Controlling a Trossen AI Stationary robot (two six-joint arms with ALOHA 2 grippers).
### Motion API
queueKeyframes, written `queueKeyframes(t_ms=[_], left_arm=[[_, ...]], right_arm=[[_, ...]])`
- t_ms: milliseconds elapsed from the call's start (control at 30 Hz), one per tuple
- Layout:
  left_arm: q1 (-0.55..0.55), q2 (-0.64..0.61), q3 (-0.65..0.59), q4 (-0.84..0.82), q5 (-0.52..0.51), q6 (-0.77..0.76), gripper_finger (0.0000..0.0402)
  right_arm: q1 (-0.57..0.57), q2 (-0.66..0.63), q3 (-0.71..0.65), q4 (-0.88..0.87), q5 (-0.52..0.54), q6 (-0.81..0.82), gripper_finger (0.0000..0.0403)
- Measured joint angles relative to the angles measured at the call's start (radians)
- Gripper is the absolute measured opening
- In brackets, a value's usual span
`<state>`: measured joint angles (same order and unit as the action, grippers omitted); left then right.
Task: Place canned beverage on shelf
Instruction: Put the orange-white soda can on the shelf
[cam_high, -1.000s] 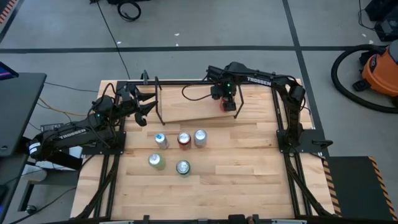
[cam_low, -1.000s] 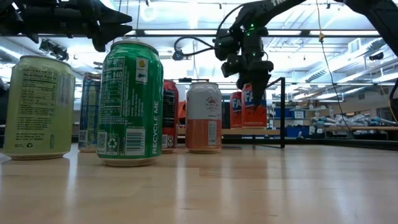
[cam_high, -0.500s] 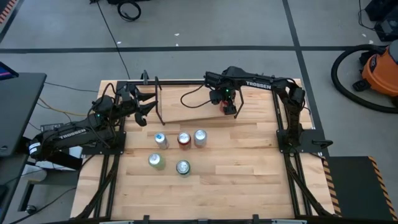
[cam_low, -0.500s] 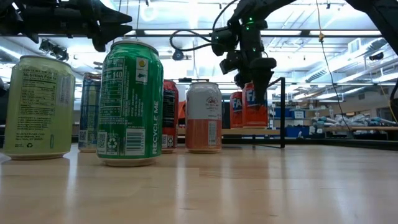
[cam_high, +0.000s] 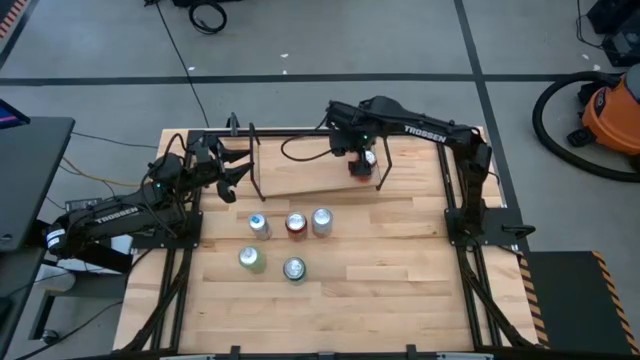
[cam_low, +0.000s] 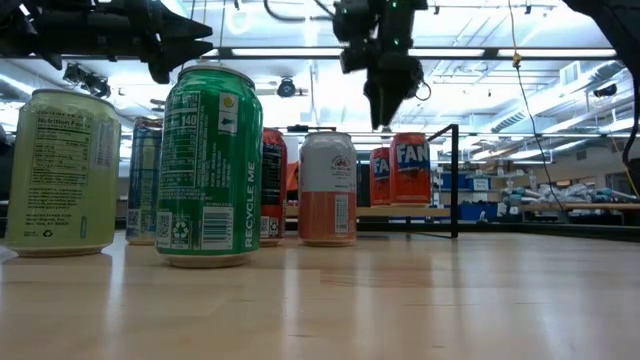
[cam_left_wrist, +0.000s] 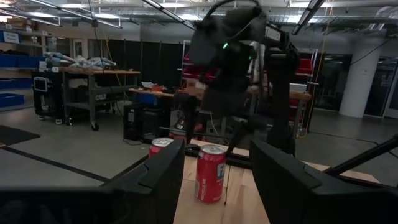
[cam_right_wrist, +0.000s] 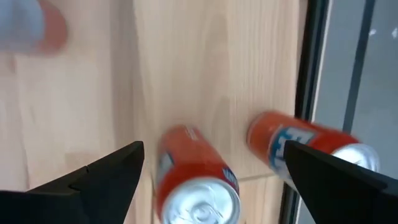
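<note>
Two orange cans stand upright on the shelf (cam_high: 300, 183), a pale board with black rod uprights (cam_low: 456, 180) along the table's far side. The nearer can (cam_low: 410, 168) and the one behind it (cam_low: 380, 175) rest on their bases; both show in the right wrist view (cam_right_wrist: 196, 180), (cam_right_wrist: 305, 152). My right gripper (cam_low: 385, 100) hangs open and empty above them, also seen from above (cam_high: 360, 157). My left gripper (cam_high: 236, 170) waits open at the shelf's left end; its wrist view shows two cans (cam_left_wrist: 211, 173).
Several more cans stand upright mid-table in front of the shelf: a blue one (cam_high: 259, 225), a red one (cam_high: 295, 224), a silver one (cam_high: 321, 221), a pale green one (cam_high: 251, 259) and a green one (cam_high: 294, 269). Bare plank tabletop (cam_high: 400, 290) lies to the right.
My right gripper has let go of the orange can and gone straight up, clear of it. The can, held just above the shelf board a second ago, now stands upright on the board beside the other orange can.
</note>
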<state>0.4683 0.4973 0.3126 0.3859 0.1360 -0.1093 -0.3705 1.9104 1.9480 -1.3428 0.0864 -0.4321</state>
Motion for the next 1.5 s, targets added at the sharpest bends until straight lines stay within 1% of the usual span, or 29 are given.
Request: queueKeyframes(t_ms=[167,233,333,433,600,833,967,1100,1167,1367,1500], left_arm=[[0.0,0.0,0.0,0.001,0.0,0.0,0.0192],[0.0,0.0,0.0,0.001,0.0,0.0,0.0192],[0.0,0.0,0.0,0.002,0.0,0.0,0.0192],[0.0,0.0,0.0,0.005,0.0,-0.005,0.0192],[0.0,0.0,0.0,0.005,0.0,-0.02,0.0192],[0.0,0.0,0.0,0.006,0.0,-0.034,0.0192],[-0.001,0.0,0.0,0.008,0.0,-0.039,0.0192],[-0.001,0.0,0.0,0.013,0.0,-0.048,0.0192],[-0.001,0.0,0.001,0.01,0.0,-0.048,0.0192],[-0.001,0.0,0.001,0.01,0.0,-0.054,0.0192],[-0.001,0.0,0.001,0.012,0.0,-0.054,0.0192]], right_arm=[[0.085,-0.001,0.005,0.027,-0.01,0.08,0.0396],[0.125,-0.001,0.004,0.035,-0.045,0.098,0.0396],[0.183,0.001,-0.005,0.093,-0.091,0.128,0.0396],[0.234,0.001,-0.005,0.13,-0.115,0.158,0.0396],[0.3,0.001,-0.006,0.218,-0.13,0.272,0.0396],[0.393,0.02,-0.007,0.23,-0.132,0.359,0.0395],[0.437,0.056,-0.006,0.234,-0.087,0.414,0.0396],[0.479,0.104,-0.009,0.246,0.064,0.425,0.0396],[0.49,0.11,-0.009,0.261,0.105,0.463,0.0396],[0.456,0.122,-0.007,0.25,0.108,0.685,0.0396],[0.437,0.127,-0.007,0.246,0.107,0.713,0.0396]])
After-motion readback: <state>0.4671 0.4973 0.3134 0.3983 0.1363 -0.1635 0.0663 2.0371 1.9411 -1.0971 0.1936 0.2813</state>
